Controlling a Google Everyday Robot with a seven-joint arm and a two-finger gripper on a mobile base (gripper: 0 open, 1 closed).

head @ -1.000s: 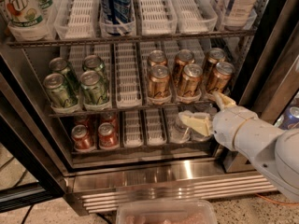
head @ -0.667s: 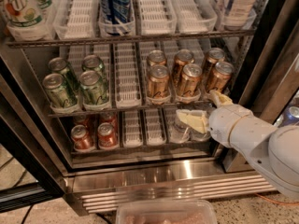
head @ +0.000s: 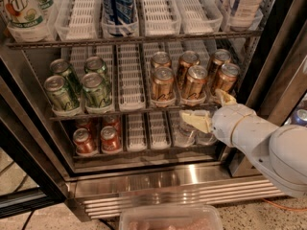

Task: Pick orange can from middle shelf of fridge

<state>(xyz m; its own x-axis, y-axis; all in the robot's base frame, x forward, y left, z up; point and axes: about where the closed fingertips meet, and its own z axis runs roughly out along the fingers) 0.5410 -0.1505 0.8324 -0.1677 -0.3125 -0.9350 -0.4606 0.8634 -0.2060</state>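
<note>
Several copper-orange cans stand in two rows on the right half of the middle shelf (head: 134, 110) of the fridge (head: 192, 181). The front row holds three: one at the left (head: 163, 84), one in the middle (head: 194, 82) and one at the right (head: 225, 78). My gripper (head: 210, 109) is open and empty, just in front of the shelf's front rail and a little below the front right orange cans. One yellowish finger (head: 195, 120) points left below the rail, the other (head: 224, 97) sits by the right can's base.
Green cans (head: 79, 85) stand at the left of the middle shelf. Red cans (head: 98, 138) are on the lowest tier. Tall drinks stand in some lanes of the top tier. The dark door edge (head: 268, 66) stands close on the right. A clear plastic tub (head: 170, 218) lies at the bottom.
My gripper and arm have shifted slightly to the left along the front of the middle shelf. The cans have not moved.
</note>
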